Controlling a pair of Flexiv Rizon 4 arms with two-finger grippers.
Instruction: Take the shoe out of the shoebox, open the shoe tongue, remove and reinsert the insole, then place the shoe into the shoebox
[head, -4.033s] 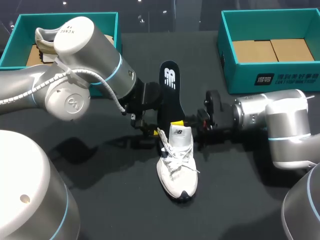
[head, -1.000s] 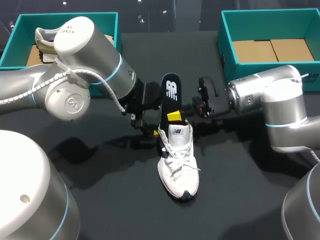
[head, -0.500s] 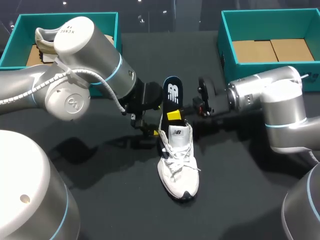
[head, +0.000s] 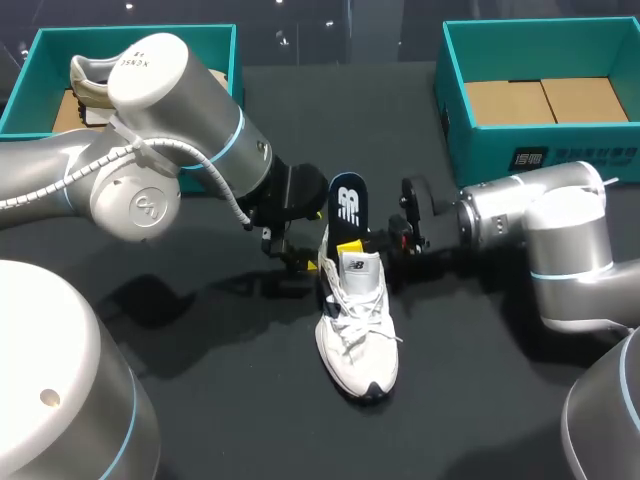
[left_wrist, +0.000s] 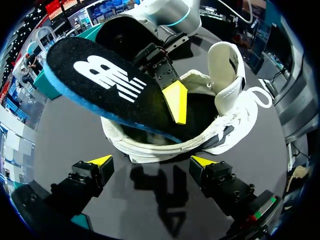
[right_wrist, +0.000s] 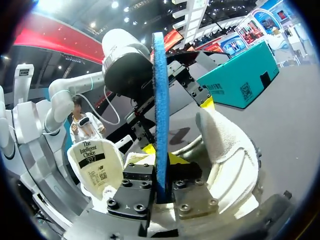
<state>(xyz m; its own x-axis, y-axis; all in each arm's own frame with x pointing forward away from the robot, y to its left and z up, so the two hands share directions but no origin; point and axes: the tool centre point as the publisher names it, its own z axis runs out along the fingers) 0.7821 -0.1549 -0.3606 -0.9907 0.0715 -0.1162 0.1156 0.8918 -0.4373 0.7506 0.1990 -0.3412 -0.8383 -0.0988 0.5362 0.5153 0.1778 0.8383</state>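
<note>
A white shoe (head: 356, 325) lies on the dark table, toe toward the front, with its tongue (right_wrist: 95, 160) folded forward. My right gripper (head: 351, 246) is shut on the black insole (head: 347, 203), which stands tilted with its lower end inside the shoe's opening. In the right wrist view the insole (right_wrist: 160, 100) shows edge-on, blue, clamped in my right gripper (right_wrist: 161, 167). My left gripper (left_wrist: 151, 162) stands open just left of the shoe's heel (left_wrist: 165, 147), touching nothing. From there the insole (left_wrist: 105, 85) hangs over the heel, with a right finger (left_wrist: 176, 100) on it.
A teal shoebox (head: 130, 35) at the back left holds another shoe (head: 90, 85). A second teal shoebox (head: 455, 110) at the back right has a cardboard floor. My left arm (head: 160, 150) takes up the left side of the table.
My right gripper has brought the insole down and toward the shoe, so its lower end now sits deeper in the opening. The left arm and the shoe have kept still.
</note>
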